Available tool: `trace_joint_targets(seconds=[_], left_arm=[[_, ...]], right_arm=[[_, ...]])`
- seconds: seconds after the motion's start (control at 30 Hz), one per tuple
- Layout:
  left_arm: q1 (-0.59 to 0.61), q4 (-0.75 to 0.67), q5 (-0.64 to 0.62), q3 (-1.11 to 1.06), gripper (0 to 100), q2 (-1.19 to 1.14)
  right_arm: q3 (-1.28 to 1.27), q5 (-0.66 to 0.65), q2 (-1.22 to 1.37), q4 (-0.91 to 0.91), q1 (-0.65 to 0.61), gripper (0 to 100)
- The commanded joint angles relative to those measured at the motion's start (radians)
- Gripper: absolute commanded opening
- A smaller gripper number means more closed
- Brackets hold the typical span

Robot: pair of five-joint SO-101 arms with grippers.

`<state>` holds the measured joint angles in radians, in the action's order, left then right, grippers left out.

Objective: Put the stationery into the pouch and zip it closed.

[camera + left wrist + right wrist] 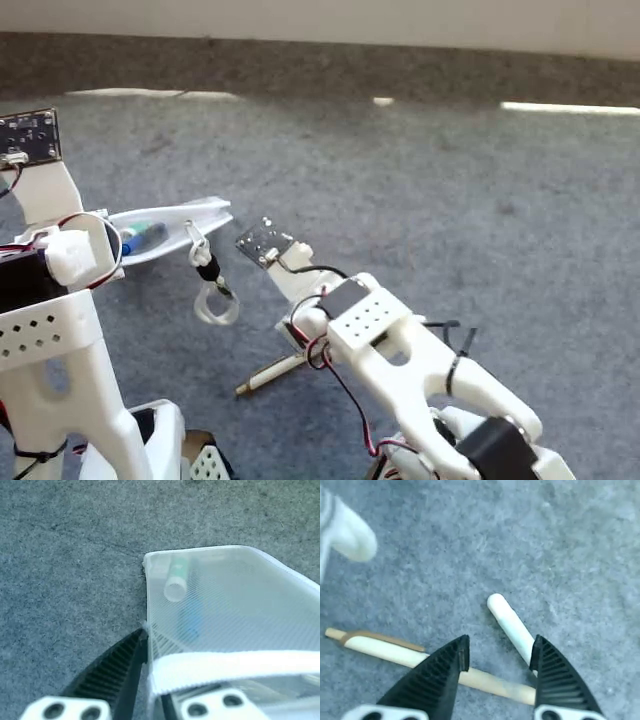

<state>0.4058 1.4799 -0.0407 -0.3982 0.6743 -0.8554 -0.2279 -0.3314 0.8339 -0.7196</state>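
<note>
A translucent white mesh pouch (170, 232) lies at the left of the grey carpet, and my left gripper (149, 647) is shut on its edge. Through the mesh show a green-capped stick (176, 580) and a blue item (189, 622). The pouch's zip pull (207, 270) hangs off its near end with a white loop (217, 305). My right gripper (501, 647) stands open just above a beige pen (395, 651) and a short white stick (512, 626), the stick running between its fingers. In the high view the pen (265, 377) pokes out from under the right arm.
Bare grey carpet (480, 220) stretches to the right and far side. The white loop (352, 537) lies close to the pen. A pale wall edge (400, 25) runs along the back.
</note>
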Motion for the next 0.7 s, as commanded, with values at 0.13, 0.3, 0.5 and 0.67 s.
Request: trace_joint_targets(seconds=[0.13, 0.3, 0.5, 0.67], left_arm=[[0.01, -0.006, -0.003, -0.007, 1, -0.01], [0.01, -0.005, -0.002, -0.008, 1, -0.01], [0.059, -0.008, -0.002, -0.008, 1, -0.01], [0.062, -0.009, -0.002, -0.008, 1, -0.01]], right_arm=[[0.186, -0.026, 0.211, -0.024, 0.087, 18.4], [0.243, -0.163, 0.34, -0.024, 0.133, 15.6], [0.236, -0.261, 0.403, -0.194, 0.2, 1.0], [0.239, -0.301, 0.41, -0.197, 0.269, 0.5]])
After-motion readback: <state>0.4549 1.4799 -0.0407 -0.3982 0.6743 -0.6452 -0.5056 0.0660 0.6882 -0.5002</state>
